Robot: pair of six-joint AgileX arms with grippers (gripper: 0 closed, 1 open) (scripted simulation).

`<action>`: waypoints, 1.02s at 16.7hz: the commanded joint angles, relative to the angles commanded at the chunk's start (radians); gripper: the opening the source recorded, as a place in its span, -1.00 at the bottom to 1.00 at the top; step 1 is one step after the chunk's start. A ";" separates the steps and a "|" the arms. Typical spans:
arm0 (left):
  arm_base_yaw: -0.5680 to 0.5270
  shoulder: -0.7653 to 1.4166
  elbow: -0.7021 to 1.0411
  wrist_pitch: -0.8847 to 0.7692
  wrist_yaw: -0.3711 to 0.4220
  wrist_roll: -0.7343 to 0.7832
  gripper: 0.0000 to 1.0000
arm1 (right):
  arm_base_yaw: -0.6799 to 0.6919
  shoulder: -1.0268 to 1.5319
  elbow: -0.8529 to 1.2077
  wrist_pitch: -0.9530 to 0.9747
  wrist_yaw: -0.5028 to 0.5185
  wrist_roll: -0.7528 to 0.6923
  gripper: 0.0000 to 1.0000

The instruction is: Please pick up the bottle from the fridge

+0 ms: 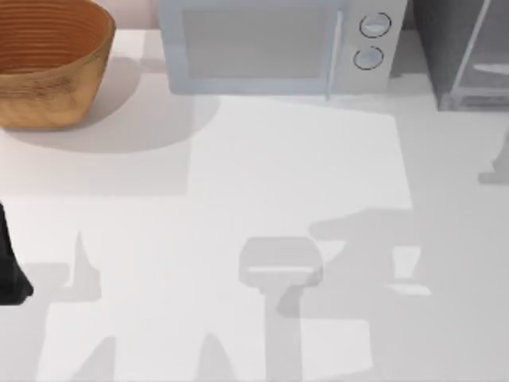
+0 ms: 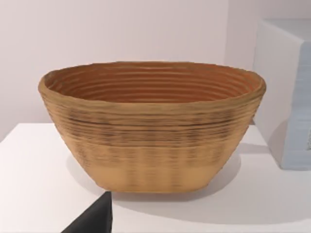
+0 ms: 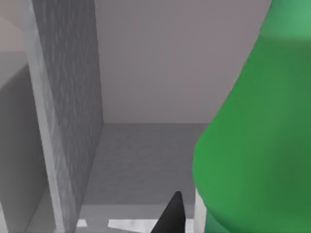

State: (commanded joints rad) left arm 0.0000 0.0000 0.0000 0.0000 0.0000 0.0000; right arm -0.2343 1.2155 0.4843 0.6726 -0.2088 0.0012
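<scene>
Bottle [image 3: 252, 145] first: you have one green bottle, seen very close in the right wrist view, in front of the fridge's front edge, near the textured grey side wall. One dark fingertip [image 3: 170, 216] of the right gripper pokes up just beside the bottle's lower body; you cannot tell from this whether that gripper is released or clenched, nor whether it touches the bottle.

From above, you see one fridge [image 1: 465, 56] at the table's far right corner, its pale-framed door swung outward. One silver-white microwave [image 1: 270, 44] with two round knobs sits along the far edge beside it, and one woven basket [image 1: 48, 60] occupies the far left corner of the white table [image 1: 238, 199].

Your left arm [image 1: 9, 267] rests at the table's left edge, its wrist camera facing the basket [image 2: 150, 126]; its grip state cannot be told.
</scene>
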 joint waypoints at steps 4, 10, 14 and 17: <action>0.000 0.000 0.000 0.000 0.000 0.000 1.00 | 0.070 -0.353 -0.149 -0.205 0.062 0.000 -1.00; 0.000 0.000 0.000 0.000 0.000 0.000 1.00 | 0.171 -0.916 -0.365 -0.502 0.152 0.002 -1.00; 0.000 0.000 0.000 0.000 0.000 0.000 1.00 | 0.218 -1.149 -0.458 -0.634 0.195 0.001 -1.00; 0.000 0.000 0.000 0.000 0.000 0.000 1.00 | 0.234 -1.214 -0.484 -0.672 0.208 -0.001 -1.00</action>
State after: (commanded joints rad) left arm 0.0000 0.0000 0.0000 0.0000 0.0000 0.0000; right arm -0.0005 0.0018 0.0007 0.0010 -0.0004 0.0001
